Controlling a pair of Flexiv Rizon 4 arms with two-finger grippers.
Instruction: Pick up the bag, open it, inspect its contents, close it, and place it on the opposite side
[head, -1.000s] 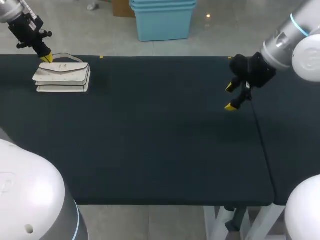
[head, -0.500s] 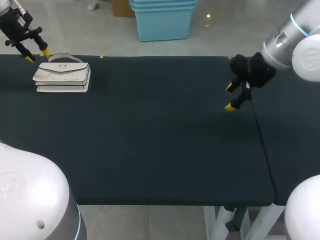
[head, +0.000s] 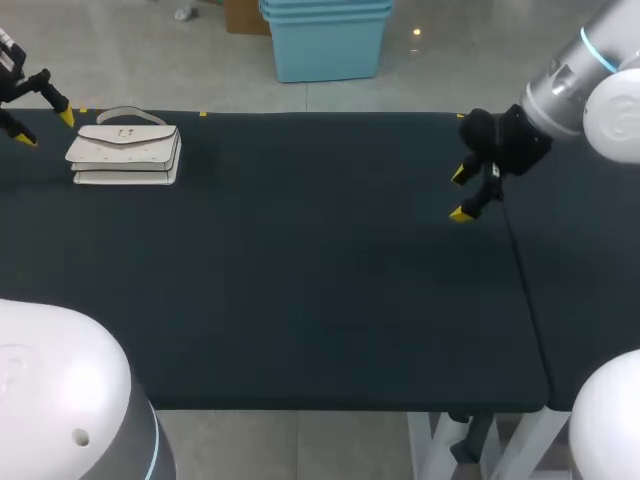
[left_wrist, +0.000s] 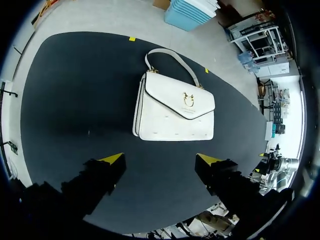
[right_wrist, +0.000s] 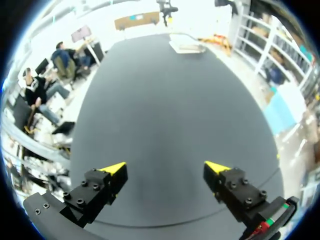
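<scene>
Dark matte table (head: 320, 300); flat white rectangular bag (head: 125, 152); left claw (head: 44, 128), right claw (head: 459, 194) spread.

- The white rectangular leather-look handbag (head: 124, 152), at the upper left of the head view, has an off-white body, flap and curved handle. A thin dark line trims the flap edge.
- The gold clasp (left_wrist: 188, 99) sits at the flap centre. Small gold-toned dots run in rows across the flap and front panel.
- The black cloth-covered table (head: 300, 280) is a plain matt black with no pattern.
- Small yellow tape marks (head: 203, 114) lie along the upper edge of the table.
- The left gripper (head: 45, 128) and the right gripper (head: 459, 194) have black bodies with bright yellow fingertips.
- The right arm (head: 560, 85), at the upper right, is silver-grey and white with a light-blue ring.
</scene>
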